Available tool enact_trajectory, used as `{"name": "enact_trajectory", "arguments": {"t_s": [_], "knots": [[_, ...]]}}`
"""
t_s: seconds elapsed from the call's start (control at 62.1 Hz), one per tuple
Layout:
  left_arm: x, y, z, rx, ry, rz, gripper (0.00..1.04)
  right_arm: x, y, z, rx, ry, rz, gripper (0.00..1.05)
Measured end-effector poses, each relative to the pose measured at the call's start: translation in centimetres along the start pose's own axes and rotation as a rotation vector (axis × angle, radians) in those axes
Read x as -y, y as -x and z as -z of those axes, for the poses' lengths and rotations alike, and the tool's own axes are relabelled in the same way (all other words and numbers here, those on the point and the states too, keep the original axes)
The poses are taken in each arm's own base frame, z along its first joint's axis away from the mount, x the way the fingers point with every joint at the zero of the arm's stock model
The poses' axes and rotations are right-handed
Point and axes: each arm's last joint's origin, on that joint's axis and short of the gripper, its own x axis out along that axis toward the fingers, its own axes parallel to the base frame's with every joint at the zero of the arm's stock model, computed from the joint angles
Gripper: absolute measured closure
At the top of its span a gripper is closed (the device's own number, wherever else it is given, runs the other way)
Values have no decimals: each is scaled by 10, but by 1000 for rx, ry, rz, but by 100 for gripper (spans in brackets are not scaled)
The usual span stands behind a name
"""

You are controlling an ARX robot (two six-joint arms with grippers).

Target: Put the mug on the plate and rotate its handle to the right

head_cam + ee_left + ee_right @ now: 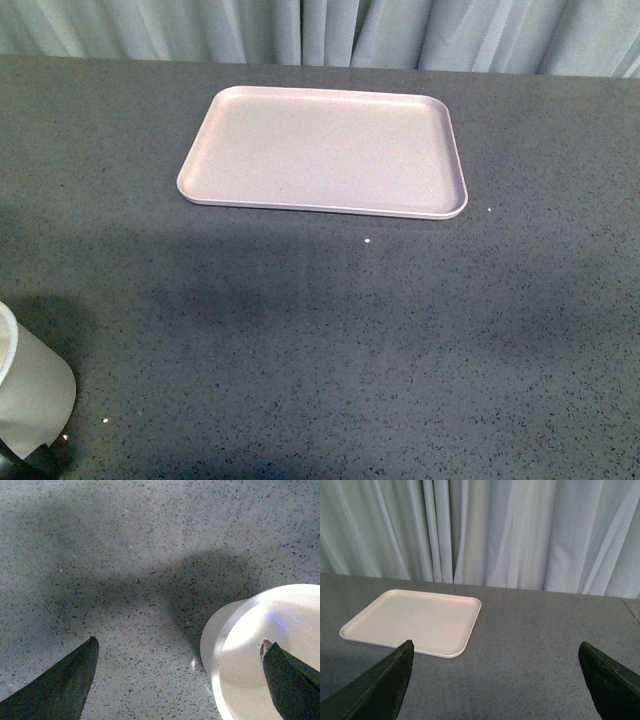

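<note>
White mug (pixel 260 645) is sitting off-centre beneath the wide-open left claw (pixel 177 680); one finger (pixel 290 680) is overhanging its mouth, risking tipping it.

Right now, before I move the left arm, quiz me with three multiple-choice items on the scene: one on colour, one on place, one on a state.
1. What colour is the flat rectangular tray? A blue; B black; C pale pink-beige.
2. Where does the white cylindrical mug stand? A on the tray; B on the grey speckled tabletop, near left; C on a shelf.
3. How is the left gripper? A open; B shut on the mug; C shut on nothing.
Answers: 1 C, seen in the front and right wrist views. 2 B, the front view shows it off the tray. 3 A, its fingers stand wide apart.
</note>
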Motion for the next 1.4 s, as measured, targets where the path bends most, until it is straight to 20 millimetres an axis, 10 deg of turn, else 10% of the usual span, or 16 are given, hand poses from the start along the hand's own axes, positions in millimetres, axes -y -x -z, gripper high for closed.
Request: {"name": "enact_trajectory", "arguments": {"t_s": [0.451,0.982,1.223,1.4], "knots": [[-3,-18,9,-81,-25,1,12,0,0,0,0,0,0,9],[21,-16,0,-136,-79,61,101,0,0,0,0,0,0,9],[28,-5,-43,-75,-64,81,103,0,0,0,0,0,0,9],[50,-10,-111,21,-92,89,103,0,0,0,0,0,0,9]]}}
